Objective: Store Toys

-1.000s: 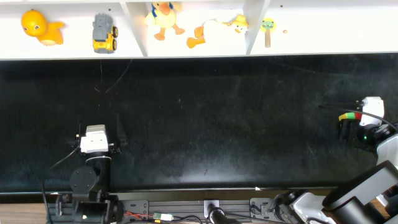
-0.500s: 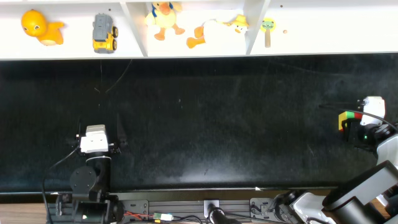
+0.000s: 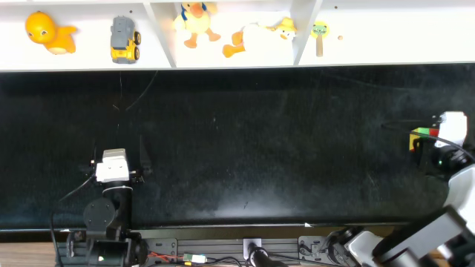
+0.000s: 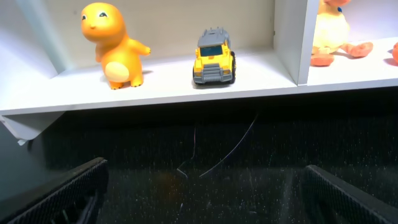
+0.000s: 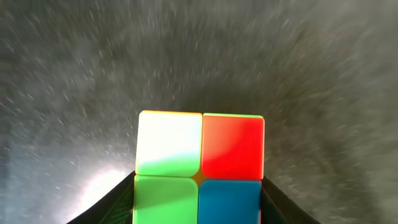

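Puzzle cube point(image 5: 199, 165) is clasped by right gripper point(image 3: 424, 142), well apart from shelf point(image 4: 168, 84); left gripper point(image 4: 199, 193) is spread wide.

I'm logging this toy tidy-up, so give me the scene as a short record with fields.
Left pincer: open, empty, facing the shelf
Right pincer: shut on the colour cube, at the black mat's right side
Left compartment: orange toy, yellow truck
Middle compartment: yellow plush duck, white plush toy
Right compartment: small green toy
Not yet stored: colour cube
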